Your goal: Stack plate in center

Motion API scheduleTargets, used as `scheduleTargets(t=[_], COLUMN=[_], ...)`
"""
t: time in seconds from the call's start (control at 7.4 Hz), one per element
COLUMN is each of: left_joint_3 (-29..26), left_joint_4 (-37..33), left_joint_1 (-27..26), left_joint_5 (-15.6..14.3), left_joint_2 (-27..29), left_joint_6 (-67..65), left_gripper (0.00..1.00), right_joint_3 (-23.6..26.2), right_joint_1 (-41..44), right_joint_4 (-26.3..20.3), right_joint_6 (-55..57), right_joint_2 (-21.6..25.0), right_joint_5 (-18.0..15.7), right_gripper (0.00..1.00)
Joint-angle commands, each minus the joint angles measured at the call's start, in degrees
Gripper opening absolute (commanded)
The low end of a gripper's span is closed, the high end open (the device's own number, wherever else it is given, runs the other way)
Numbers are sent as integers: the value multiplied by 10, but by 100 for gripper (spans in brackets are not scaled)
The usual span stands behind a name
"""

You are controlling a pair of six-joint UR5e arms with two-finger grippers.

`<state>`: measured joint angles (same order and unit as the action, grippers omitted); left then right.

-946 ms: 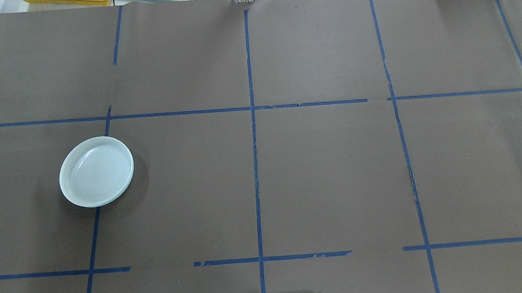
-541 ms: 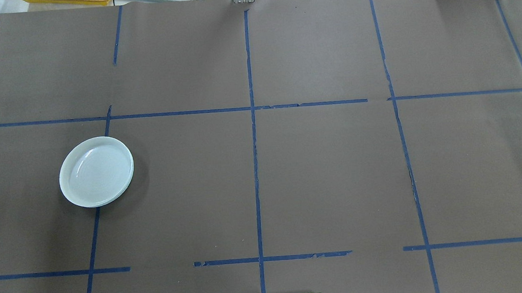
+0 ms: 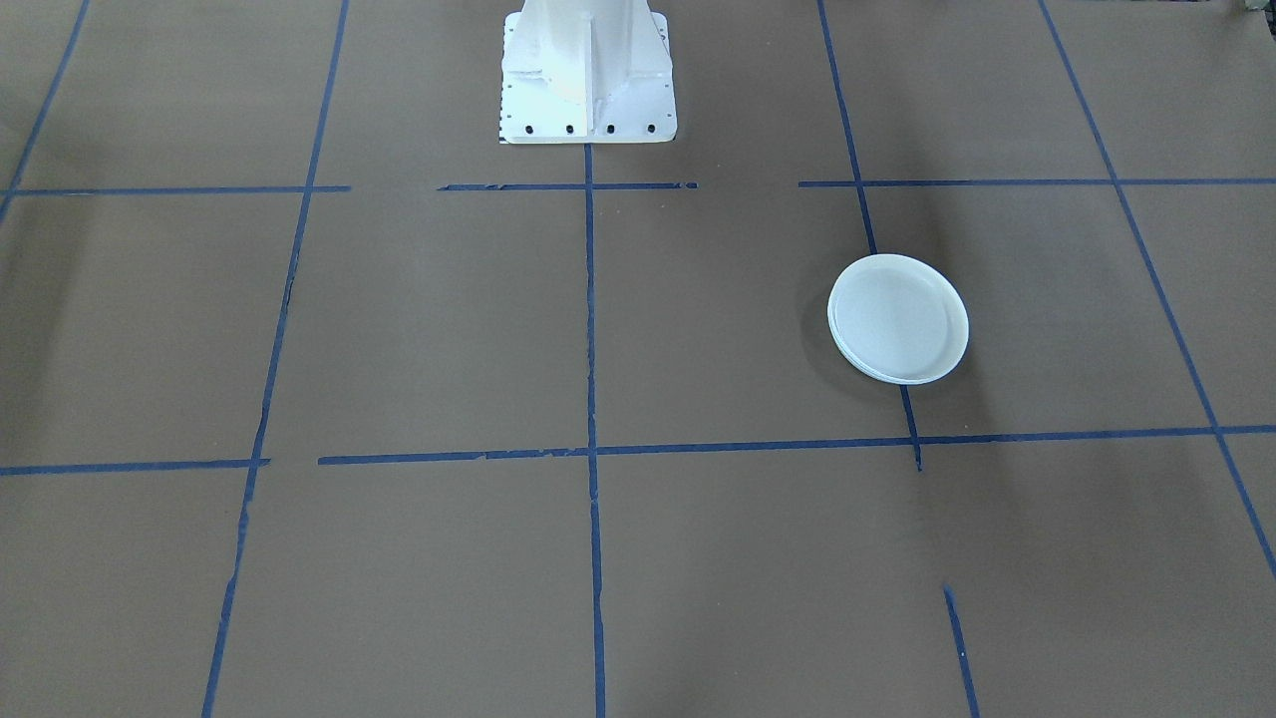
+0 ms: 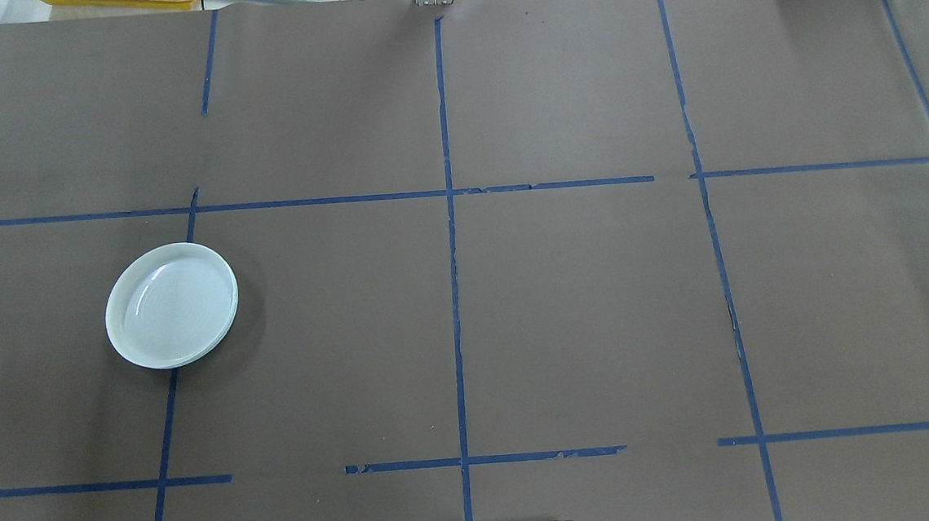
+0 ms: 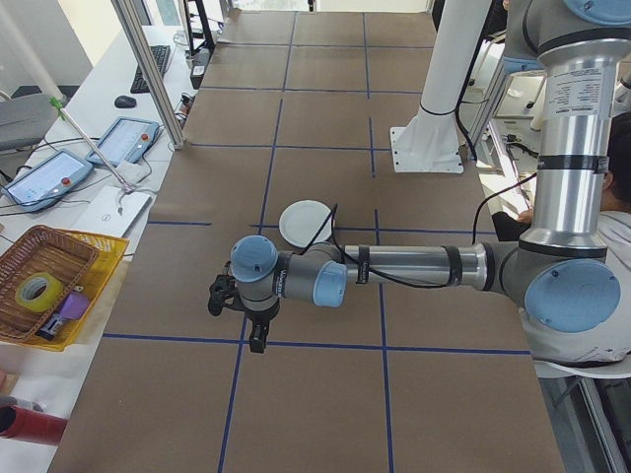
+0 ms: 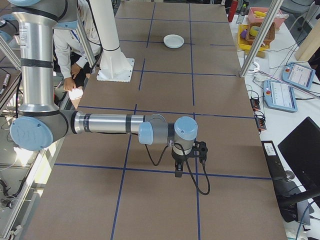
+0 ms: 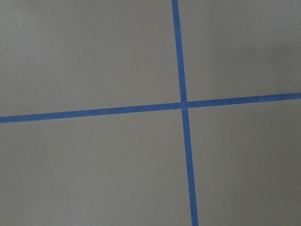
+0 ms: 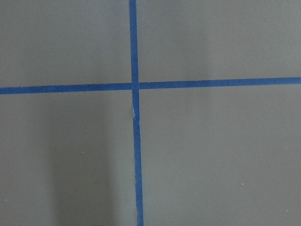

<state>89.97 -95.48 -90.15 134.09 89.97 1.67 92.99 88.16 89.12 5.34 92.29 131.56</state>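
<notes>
Plates (image 4: 172, 305) sat stacked on the worktop's (image 4: 582, 301) left half, rims nested, off a tape line. Left claw (image 5: 242, 313), at the overhead view's edge a moment earlier, had gone from it; parked clear. Right claw (image 6: 187, 159) also clear. Grip state: cannot tell. Stack looked finished.

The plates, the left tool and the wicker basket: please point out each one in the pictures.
plates (image 4: 172, 307): overhead exterior view, middle of the top plate's face.
left tool (image 5: 240, 313): exterior left view, between its black fingers, above the table.
wicker basket (image 5: 74, 248): exterior left view, on its woven rim.
</notes>
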Motion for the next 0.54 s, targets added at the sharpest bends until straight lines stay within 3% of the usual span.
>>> scheduleTargets(t=[0.0, 0.41], left_joint_3=[7, 3], left_joint_4=[-2, -5], left_joint_1=[-1, -1], left_joint_5=[2, 2], left_joint_2=[-2, -1], left_joint_6=[4, 0], left_gripper=[100, 100], right_joint_3=[0, 0], right_joint_1=[0, 0], right_joint_4=[0, 0], right_joint_6=[0, -1], right_joint_2=[0, 0], right_joint_5=[-1, 0], right_gripper=[100, 100])
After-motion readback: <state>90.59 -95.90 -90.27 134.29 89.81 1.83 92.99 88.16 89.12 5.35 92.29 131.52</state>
